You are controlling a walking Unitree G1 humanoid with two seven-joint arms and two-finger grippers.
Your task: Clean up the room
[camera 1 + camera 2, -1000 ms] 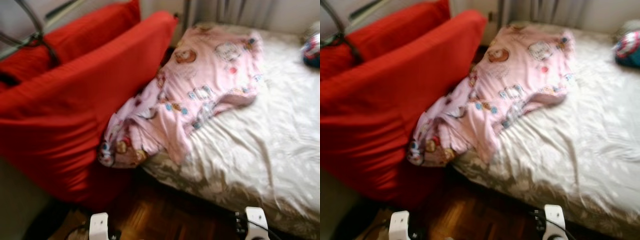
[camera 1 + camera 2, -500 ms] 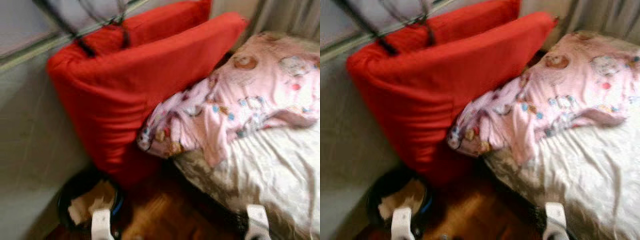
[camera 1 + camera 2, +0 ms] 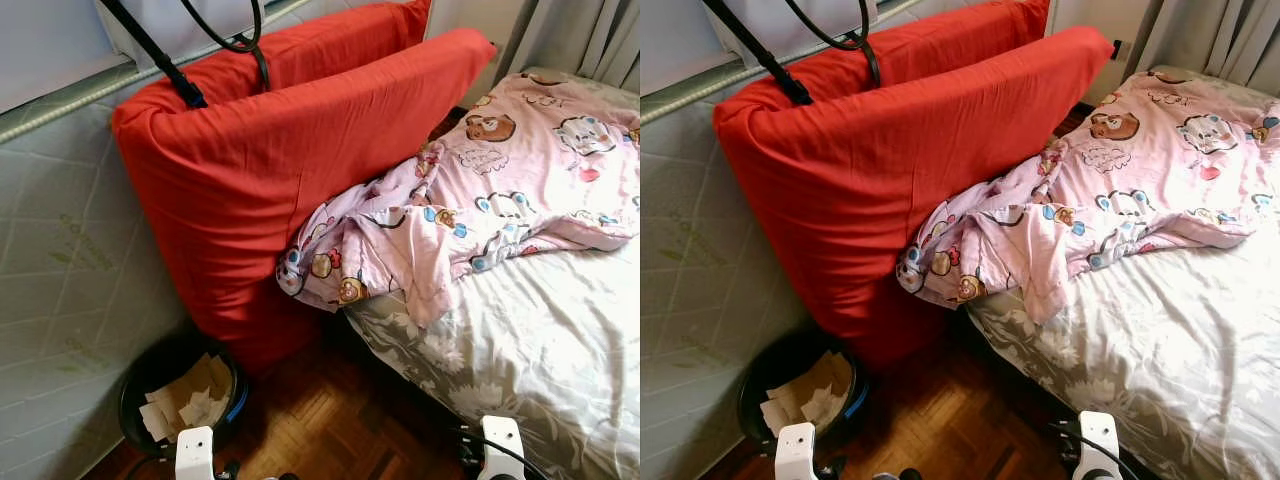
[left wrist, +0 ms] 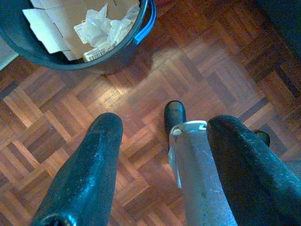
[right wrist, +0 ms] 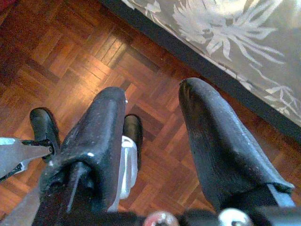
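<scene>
As view swung left — bin (image 3: 180,392) newly visible.

The 2 head eyes look down over bed (image 3: 560,330) and parquet floor (image 4: 155,80); both wrist cameras face that floor closely.

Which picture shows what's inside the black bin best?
The left wrist view: the black bin is close, with cardboard and crumpled plastic clear inside. Both eye views show the same bin far off by the red mattress, its papers small.
</scene>
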